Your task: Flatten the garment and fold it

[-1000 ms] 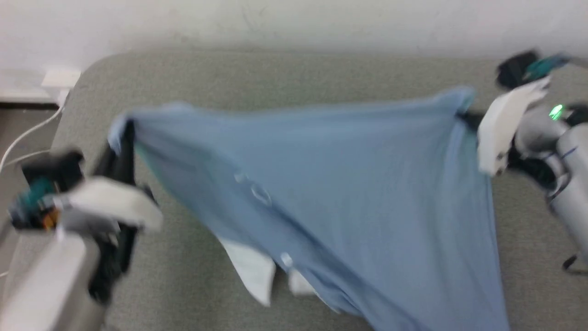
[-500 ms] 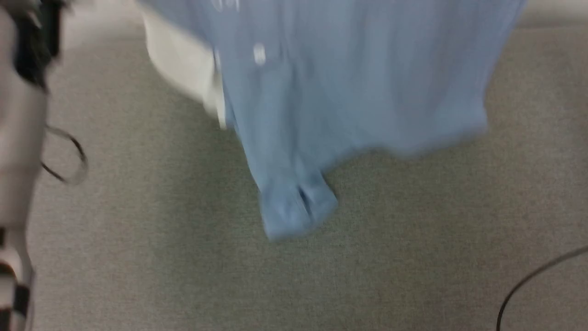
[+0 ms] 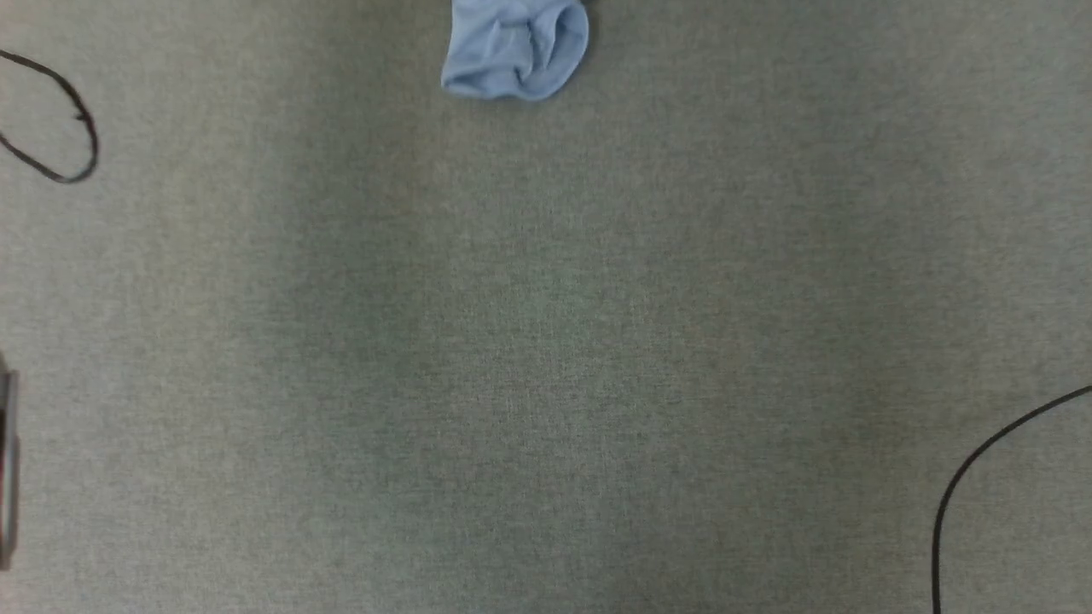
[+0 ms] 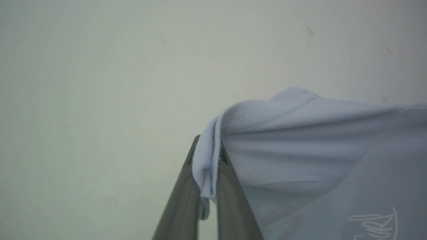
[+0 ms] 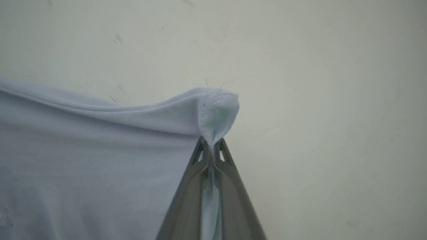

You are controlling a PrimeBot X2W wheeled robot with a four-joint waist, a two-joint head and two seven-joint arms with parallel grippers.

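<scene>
Wrist views: I'm gripping the shirt (image 4: 300, 150) by two corners, left end effector (image 4: 208, 146) and right end effector (image 5: 210, 143) both pinched shut on cloth. Head camera has tilted down; sleeve (image 3: 516, 51) is now dangling over the far counter (image 3: 546, 341), ready for laying flat.

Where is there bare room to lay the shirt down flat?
The wide middle of the grey surface is bare, below the garment at the top edge. Crowded only at the edges: cable loop upper left, black cable lower right.
</scene>
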